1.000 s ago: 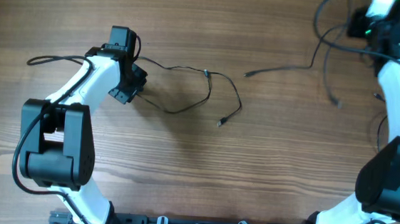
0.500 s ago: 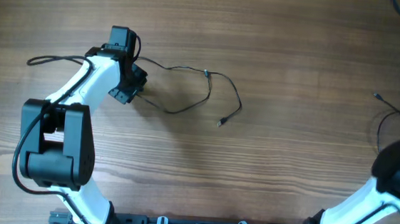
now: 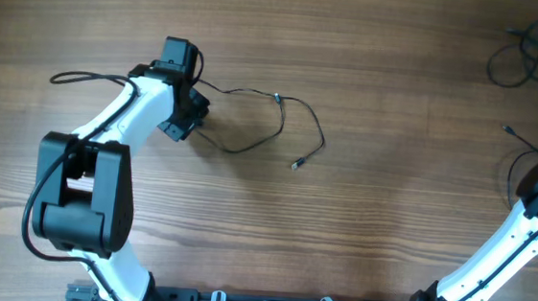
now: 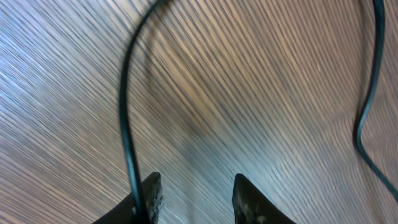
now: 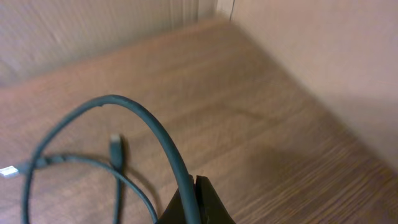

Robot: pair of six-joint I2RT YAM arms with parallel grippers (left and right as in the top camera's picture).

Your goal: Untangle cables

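**Current state.** The left gripper [image 4: 196,190] sits low over the counter [image 3: 388,227] at the left end of the looped cable [image 3: 279,100]. Its jaws stand partly open with bare wood showing between them, and they hold nothing. In the left wrist view one strand runs down to the outer edge of one finger, beside the gap and not inside it. The rest of this cable lies in a loose open curve toward the middle of the counter and ends in a small plug [image 3: 295,164].

The right gripper [image 5: 194,199] is out of the overhead view, at the far right corner. Its jaws are fully closed on a dark green cable [image 5: 149,121], which arcs up out of the pinch. A cable bunch [image 3: 524,61] lies at that corner, well apart from the looped cable.

**Step in hand (judged).** Take hold of the looped cable with the left gripper so that it can be laid out on its own.

**Procedure.**
1. Shift the left gripper sideways until the strand lies centred between the jaws.
2. Close only once the strand is inside. A pinch on the finger's edge is likely to slip.
3. Draw slowly and low along the counter, away from the right corner.
4. Open the right jaws now to release their cable.
5. Stop if the plug snags a strand.
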